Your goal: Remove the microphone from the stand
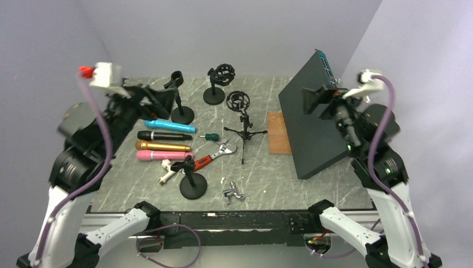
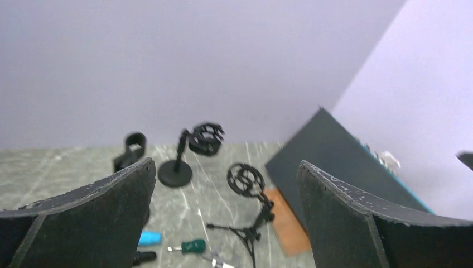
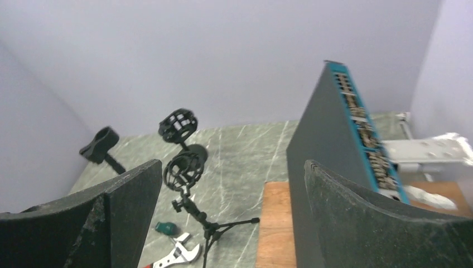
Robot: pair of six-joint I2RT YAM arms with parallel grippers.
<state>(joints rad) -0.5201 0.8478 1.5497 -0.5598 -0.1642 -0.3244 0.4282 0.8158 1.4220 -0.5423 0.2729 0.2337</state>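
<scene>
Four microphones lie side by side on the table left of centre: blue (image 1: 170,126), black (image 1: 164,135), gold (image 1: 162,146) and pink (image 1: 164,156). No stand visibly holds a microphone: the clip stand (image 1: 179,106) at the back left, the round-base shock-mount stand (image 1: 217,84), the tripod stand (image 1: 243,120) and the near clip stand (image 1: 192,180) all look empty. My left gripper (image 1: 153,96) is raised at the left, open and empty (image 2: 226,164). My right gripper (image 1: 313,100) is raised at the right, open and empty (image 3: 232,163).
A tilted black network device (image 1: 312,120) leans at the right over a wooden board (image 1: 278,133). A red-handled wrench (image 1: 215,156), a green-handled screwdriver (image 1: 211,137), a white-tipped tool (image 1: 166,177) and a small metal part (image 1: 233,192) lie near the stands.
</scene>
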